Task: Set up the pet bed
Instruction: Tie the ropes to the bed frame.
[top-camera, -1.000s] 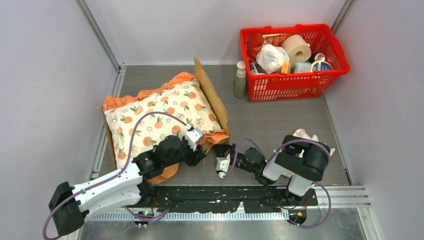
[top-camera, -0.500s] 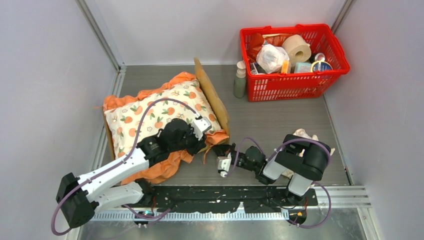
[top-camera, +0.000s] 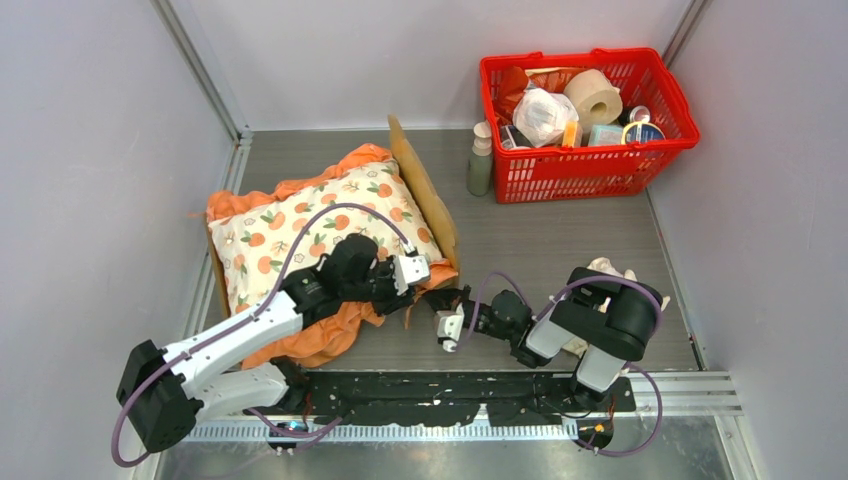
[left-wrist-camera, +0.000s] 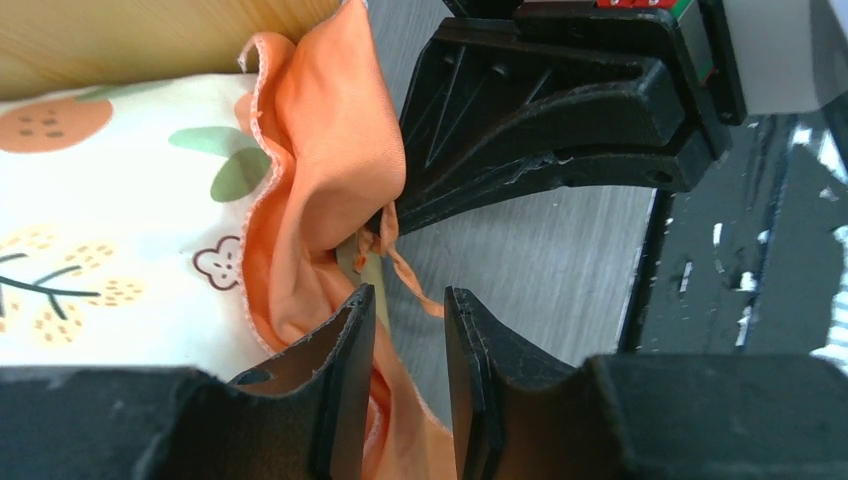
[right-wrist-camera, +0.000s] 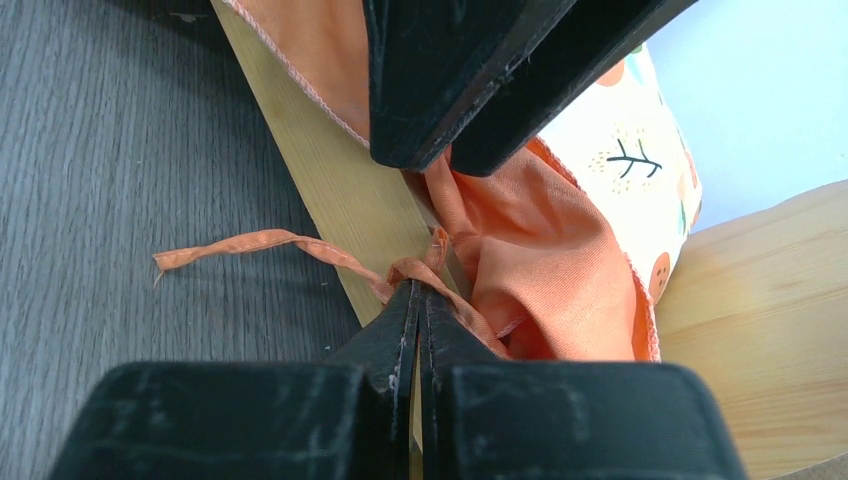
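Note:
The pet bed (top-camera: 421, 188) is a light-wood frame with its wavy headboard standing up on the right. A cream orange-print cushion (top-camera: 318, 232) covers its base. My right gripper (top-camera: 441, 299) is at the bed's near right corner, shut on the cushion's thin orange tie (right-wrist-camera: 300, 247), which crosses the wooden rail (right-wrist-camera: 325, 185). My left gripper (top-camera: 427, 277) hovers just over that corner with its jaws a little apart and nothing between them, above the orange ruffle (left-wrist-camera: 335, 150) and facing the right gripper's fingers (left-wrist-camera: 560, 120). The dark base panel is hidden.
A red basket (top-camera: 585, 170) full of supplies stands at the back right, with a small green bottle (top-camera: 481, 160) beside it. A small cream frilled pillow (top-camera: 612, 270) lies behind the right arm. Grey walls close in on both sides.
My left gripper has turned at the cushion's near right corner, beside the right gripper. The orange ruffle now spills over the front edge. The right arm has hardly moved.

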